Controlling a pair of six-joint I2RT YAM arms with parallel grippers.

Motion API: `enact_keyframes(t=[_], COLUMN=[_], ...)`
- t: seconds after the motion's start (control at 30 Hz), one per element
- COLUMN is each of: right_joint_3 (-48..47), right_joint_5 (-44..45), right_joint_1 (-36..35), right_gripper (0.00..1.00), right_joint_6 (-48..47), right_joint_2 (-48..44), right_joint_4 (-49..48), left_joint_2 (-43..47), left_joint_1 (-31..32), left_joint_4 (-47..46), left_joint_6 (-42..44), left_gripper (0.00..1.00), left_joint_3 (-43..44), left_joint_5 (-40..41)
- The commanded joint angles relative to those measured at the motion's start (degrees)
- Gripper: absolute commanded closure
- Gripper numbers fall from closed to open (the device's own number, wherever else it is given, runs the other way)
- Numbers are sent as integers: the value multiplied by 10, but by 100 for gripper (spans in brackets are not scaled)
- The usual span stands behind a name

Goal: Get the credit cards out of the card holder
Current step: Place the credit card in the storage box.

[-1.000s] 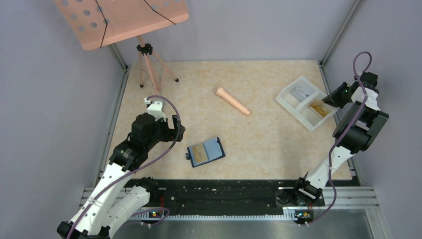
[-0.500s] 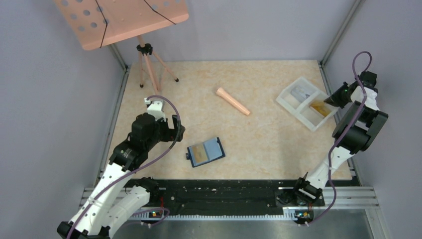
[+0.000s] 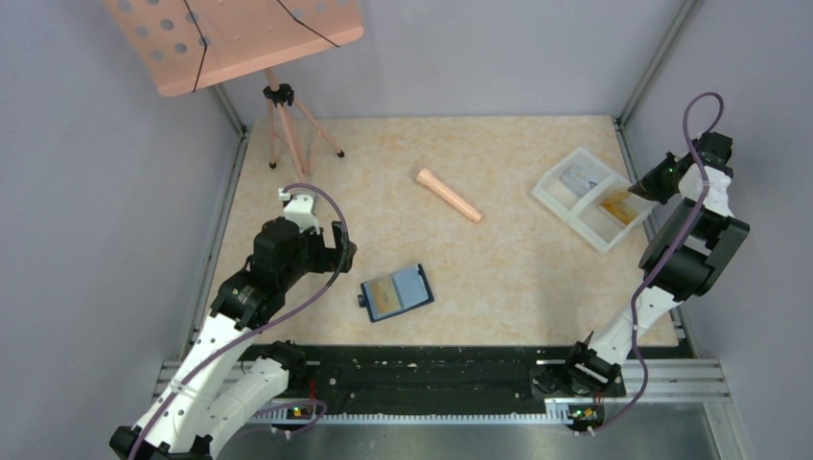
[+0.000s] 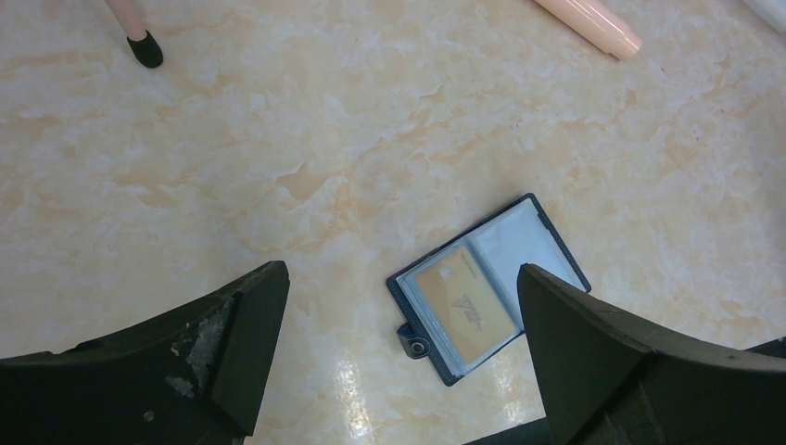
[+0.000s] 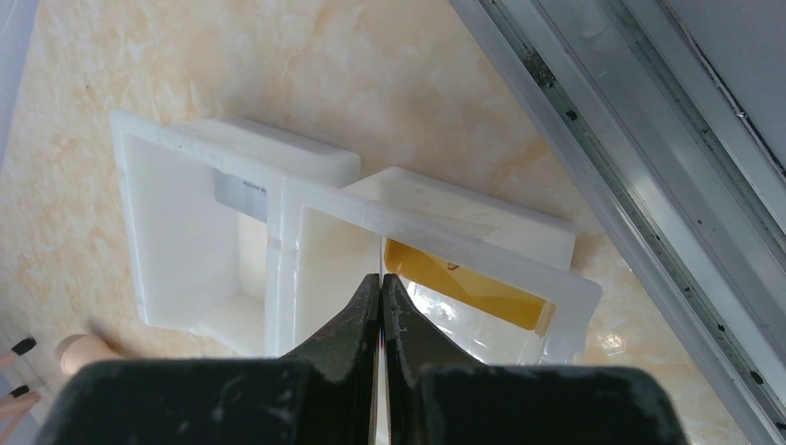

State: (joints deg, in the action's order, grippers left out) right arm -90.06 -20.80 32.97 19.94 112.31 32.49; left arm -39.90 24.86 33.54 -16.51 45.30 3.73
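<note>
Holding left gripper (image 4: 400, 278) wide near open card holder (image 4: 524, 255) showing gold card (image 4: 463, 301); pinching right gripper (image 5: 382, 283) closed over white tray (image 5: 306, 153).

overhead cam sees all; wrist cams close on holder (image 4: 530, 248), tray (image 5: 315, 165).

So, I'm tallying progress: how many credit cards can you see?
3. A tan-gold card sits in the open card holder; a gold card lies in the right compartment of the white tray, a silver card in the left one. Others may be hidden in the holder's pockets.
</note>
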Motion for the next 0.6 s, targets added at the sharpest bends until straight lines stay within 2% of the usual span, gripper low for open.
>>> enact_keyframes(t=[0.0,0.33,0.43,0.57], right_joint_3=[-18,-12,-15,-21], right_joint_5=[10,35,50,64], right_joint_1=[10,16,16,16], right_gripper=[100,100,94,92], right_joint_6=[-5,-13,-14,-13], right_joint_2=[-35,-30,-29,-27], right_joint_4=[-15,-1,2,3], left_joint_2=[-1,-2,-1,-1], left_joint_1=[1,1,2,1], left_joint_4=[-17,-18,-16,-15], left_joint_6=[7,7,7,6], left_gripper=[1,1,1,1], left_joint_3=[2,2,2,1], left_joint_5=[0,0,1,1])
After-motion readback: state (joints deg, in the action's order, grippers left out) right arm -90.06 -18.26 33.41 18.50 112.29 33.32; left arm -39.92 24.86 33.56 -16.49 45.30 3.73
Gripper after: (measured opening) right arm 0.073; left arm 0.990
